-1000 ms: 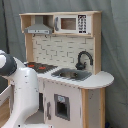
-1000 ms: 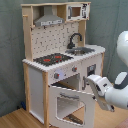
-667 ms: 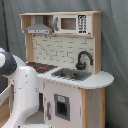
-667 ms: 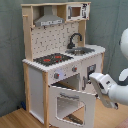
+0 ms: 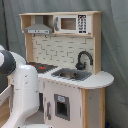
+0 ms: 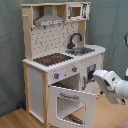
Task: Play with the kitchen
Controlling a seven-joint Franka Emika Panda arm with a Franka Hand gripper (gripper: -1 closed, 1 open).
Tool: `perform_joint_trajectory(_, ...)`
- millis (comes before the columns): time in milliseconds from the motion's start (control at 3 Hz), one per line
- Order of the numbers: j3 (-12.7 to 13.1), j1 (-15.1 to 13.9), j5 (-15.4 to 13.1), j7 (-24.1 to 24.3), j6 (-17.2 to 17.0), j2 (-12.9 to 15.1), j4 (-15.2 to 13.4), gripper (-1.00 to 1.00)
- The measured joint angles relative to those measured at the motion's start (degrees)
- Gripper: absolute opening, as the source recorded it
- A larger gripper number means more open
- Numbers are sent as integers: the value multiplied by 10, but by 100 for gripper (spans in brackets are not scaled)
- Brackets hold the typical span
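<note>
The white robot arm [image 6: 114,85] is seen reaching in from the second exterior view's right, level with the open, windowed oven door [image 6: 68,104]. The hand is wide open. One tall pale-wood toy kitchen [image 5: 70,60] stands on the floor, showing two red-ringed burners [image 6: 52,58] and one black faucet [image 6: 74,39].

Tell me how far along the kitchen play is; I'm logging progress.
Done: the oven door already hangs open in the second exterior view. In hand: the arm sits beside the kitchen, level with the open oven; the gripper is wide open and empty. Left: the faucet, sink and stove show no sign of use.
</note>
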Motion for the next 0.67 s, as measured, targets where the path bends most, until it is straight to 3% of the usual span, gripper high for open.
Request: perform_joint_trajectory(667, 13, -15, 50, -64, 46, -72, -27, 100)
